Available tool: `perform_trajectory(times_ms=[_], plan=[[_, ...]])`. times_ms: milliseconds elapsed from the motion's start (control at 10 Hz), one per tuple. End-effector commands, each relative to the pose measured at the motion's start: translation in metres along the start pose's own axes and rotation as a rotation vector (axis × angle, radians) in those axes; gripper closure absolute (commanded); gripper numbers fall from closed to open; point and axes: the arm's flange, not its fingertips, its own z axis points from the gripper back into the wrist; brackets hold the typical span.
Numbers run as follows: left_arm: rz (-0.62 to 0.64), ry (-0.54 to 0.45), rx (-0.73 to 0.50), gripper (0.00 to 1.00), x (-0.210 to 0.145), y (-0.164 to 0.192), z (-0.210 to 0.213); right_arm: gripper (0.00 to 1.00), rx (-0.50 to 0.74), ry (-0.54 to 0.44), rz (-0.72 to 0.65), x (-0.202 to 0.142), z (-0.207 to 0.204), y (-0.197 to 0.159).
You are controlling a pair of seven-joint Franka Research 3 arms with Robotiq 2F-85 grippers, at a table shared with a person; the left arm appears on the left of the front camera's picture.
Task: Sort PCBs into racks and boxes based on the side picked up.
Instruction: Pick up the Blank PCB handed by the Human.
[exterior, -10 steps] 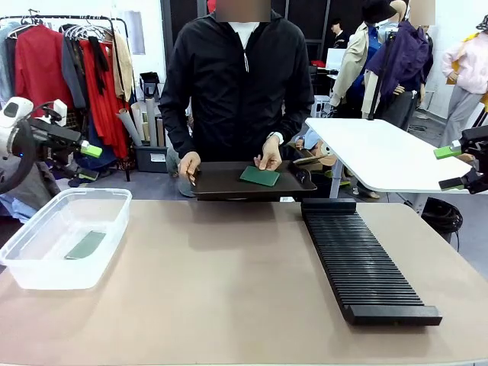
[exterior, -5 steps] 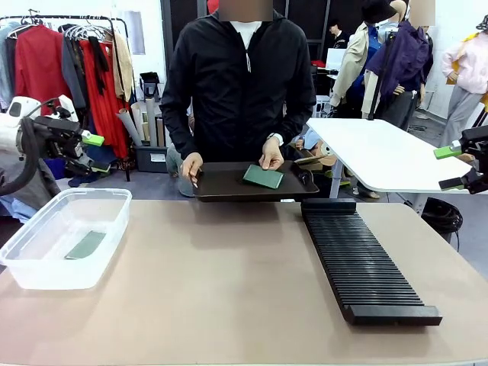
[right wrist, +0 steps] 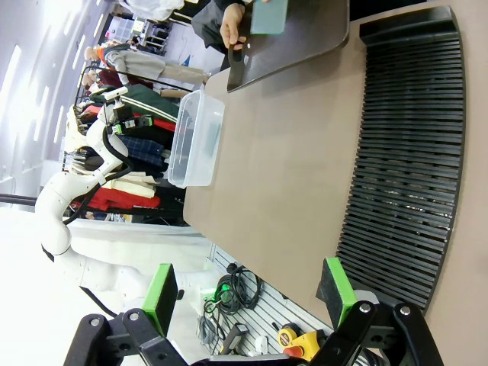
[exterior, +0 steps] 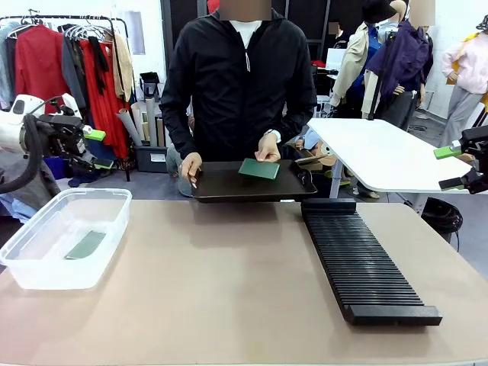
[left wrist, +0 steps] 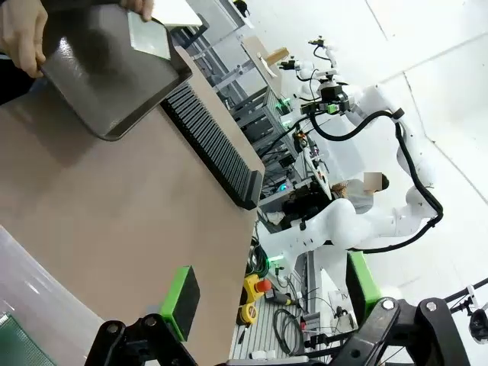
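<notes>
My left pincer (exterior: 97,149) hangs in the air off the left end of the surface (exterior: 213,297), above and behind the clear box (exterior: 30,278). Its green pads stand wide apart with nothing between them. My right pincer (exterior: 451,168) hovers off the right side, out past the long black rack (exterior: 358,263), and its pads are likewise spread and empty. One PCB (exterior: 85,245) lies flat on the bottom of the box, toward the end nearer me. A second PCB (exterior: 259,168) sits tilted over the shallow black tray (exterior: 221,184) at the far edge of the surface, where one of the person's hands (exterior: 268,147) holds it by its far edge. The person's other hand (exterior: 190,165) grips the tray's left end. The rack lies lengthwise on the right half of the surface, narrow slots running across it, its far end just beside the tray's right corner.
</notes>
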Motion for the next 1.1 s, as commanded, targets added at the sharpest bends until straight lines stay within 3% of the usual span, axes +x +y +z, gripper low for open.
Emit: perform_trajectory(times_ms=[0, 100, 1000], plan=[[-0.004, -0.05, -0.016, 0.0, 0.0069, -0.0018, 0.0044, 0.0, -0.001, -0.019, 0.01, -0.0007, -0.002, 0.0017], [0.0, 0.0, 0.0, 0.0, 0.0, 0.0, 0.0, 0.0, -0.001, -0.019, 0.01, -0.0007, -0.002, 0.0017], [0.0, 0.0, 0.0, 0.0, 0.0, 0.0, 0.0, 0.0, -0.001, -0.019, 0.01, -0.0007, -0.002, 0.0017]])
